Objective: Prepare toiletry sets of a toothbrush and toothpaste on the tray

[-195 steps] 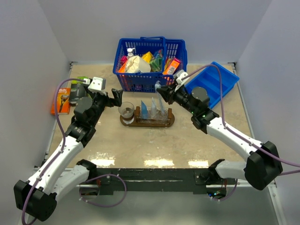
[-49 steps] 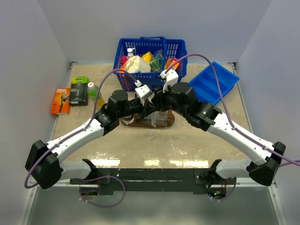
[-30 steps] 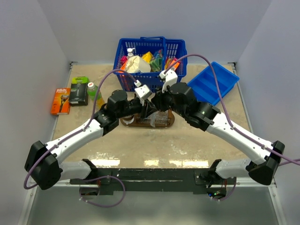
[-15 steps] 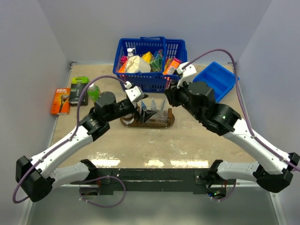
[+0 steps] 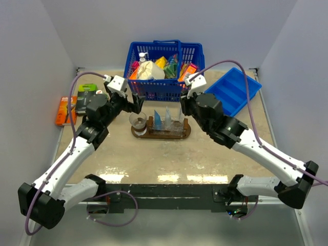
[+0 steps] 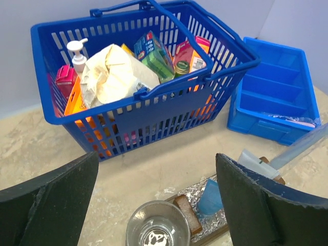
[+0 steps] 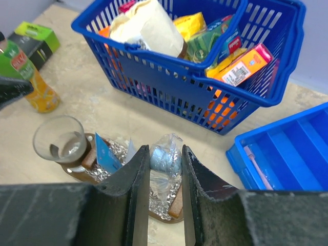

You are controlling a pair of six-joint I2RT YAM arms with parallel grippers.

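The dark wooden tray (image 5: 161, 134) lies in front of the basket. A clear glass (image 5: 137, 121) stands at its left end. A blue tube (image 5: 158, 120) and a paler one (image 5: 168, 119) stand upright mid-tray. My right gripper (image 7: 164, 151) is shut on the toothbrush (image 7: 163, 177), a pale blue stick in clear wrapping. It hangs over the tray's foil-lined right part (image 7: 177, 207). My left gripper (image 6: 156, 169) is open and empty. It hovers over the tray's back left end, above the glass (image 6: 158, 225).
The blue basket (image 5: 164, 69), full of groceries, stands just behind the tray. A blue divided bin (image 5: 233, 92) sits at the back right. At the left are a green-and-orange bottle (image 7: 25, 77), a dark green box (image 5: 86, 92) and an orange razor pack (image 5: 64, 110).
My left gripper opened wide and pulled back to the left, away from the tray's middle. The right gripper stayed shut on the toothbrush and shifted slightly over the tray's right part.
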